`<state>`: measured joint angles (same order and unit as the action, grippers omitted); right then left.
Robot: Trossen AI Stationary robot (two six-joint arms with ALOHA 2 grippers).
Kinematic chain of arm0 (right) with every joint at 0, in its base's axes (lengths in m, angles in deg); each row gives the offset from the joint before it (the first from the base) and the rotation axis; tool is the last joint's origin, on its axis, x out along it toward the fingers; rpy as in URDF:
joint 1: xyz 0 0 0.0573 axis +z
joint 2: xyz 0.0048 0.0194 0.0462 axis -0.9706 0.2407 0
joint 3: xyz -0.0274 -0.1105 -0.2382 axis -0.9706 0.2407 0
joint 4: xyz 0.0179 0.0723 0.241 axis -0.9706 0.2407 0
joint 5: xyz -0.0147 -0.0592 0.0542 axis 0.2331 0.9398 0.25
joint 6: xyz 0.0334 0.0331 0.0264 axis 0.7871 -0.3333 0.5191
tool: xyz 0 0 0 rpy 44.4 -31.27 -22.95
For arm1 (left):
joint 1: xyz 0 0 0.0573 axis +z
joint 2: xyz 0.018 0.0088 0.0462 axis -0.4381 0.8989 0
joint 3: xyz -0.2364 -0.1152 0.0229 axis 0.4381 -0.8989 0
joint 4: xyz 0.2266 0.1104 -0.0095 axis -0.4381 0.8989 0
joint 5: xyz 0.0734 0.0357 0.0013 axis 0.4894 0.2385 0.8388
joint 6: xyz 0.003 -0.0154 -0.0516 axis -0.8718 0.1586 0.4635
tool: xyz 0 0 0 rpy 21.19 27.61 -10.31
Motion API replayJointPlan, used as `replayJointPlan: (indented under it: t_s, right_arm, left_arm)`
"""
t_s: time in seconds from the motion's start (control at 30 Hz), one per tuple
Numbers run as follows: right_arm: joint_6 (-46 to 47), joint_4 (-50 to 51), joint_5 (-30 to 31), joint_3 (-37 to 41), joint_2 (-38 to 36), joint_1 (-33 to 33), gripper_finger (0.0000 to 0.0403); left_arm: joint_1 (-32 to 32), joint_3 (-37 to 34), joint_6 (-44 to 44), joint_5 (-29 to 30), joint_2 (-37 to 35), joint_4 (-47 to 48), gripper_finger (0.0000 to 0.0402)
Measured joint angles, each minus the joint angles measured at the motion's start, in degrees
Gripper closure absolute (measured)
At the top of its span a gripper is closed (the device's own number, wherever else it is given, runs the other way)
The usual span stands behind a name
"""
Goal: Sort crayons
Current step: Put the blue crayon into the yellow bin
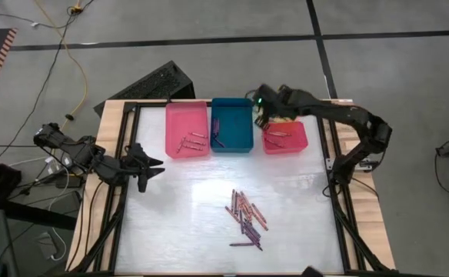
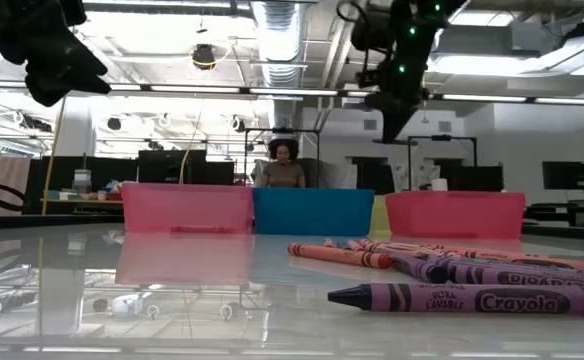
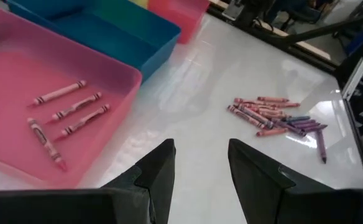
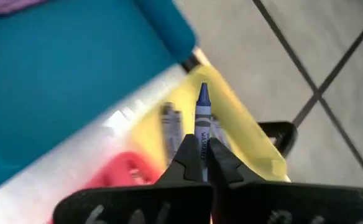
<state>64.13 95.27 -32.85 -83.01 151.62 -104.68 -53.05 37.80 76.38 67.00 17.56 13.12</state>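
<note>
My right gripper (image 1: pixel 260 106) hangs over the far trays, shut on a dark blue crayon (image 4: pixel 202 112), above a yellow tray (image 4: pixel 243 134) that holds grey crayons (image 4: pixel 170 127). A pile of red, pink and purple crayons (image 1: pixel 246 215) lies flat on the white table top (image 1: pixel 186 223). The pink tray (image 1: pixel 187 128) holds several pink crayons (image 3: pixel 69 112), the teal tray (image 1: pixel 232 125) purple ones, and the red tray (image 1: pixel 284 137) red ones. My left gripper (image 3: pixel 200 168) stands open above the table's left side, holding nothing. My right gripper pinches the blue crayon's lower shaft (image 4: pixel 202 135) between its two fingers. The crayon lies along the fingers, and its pointed tip (image 4: pixel 202 93) sticks out past the fingertips. The fingers slant down from above. The crayon is lifted clear, over the yellow tray.
The trays stand in a row along the table's far edge, the yellow one behind the red one. A black box-like object lies on the floor beyond the table. A person (image 2: pixel 283 165) sits in the room behind the trays. Bare table top lies between the pile and the trays.
</note>
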Motion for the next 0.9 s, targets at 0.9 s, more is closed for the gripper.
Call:
replayJointPlan:
  t_s: [0.9]
  right_arm:
    - [-4.62, -8.8, -14.37, 0.07, 11.78, -18.12, 0.0403]
  left_arm:
    - [0.0, 0.0, -2.07, 2.57, 0.04, 0.54, 0.0262]
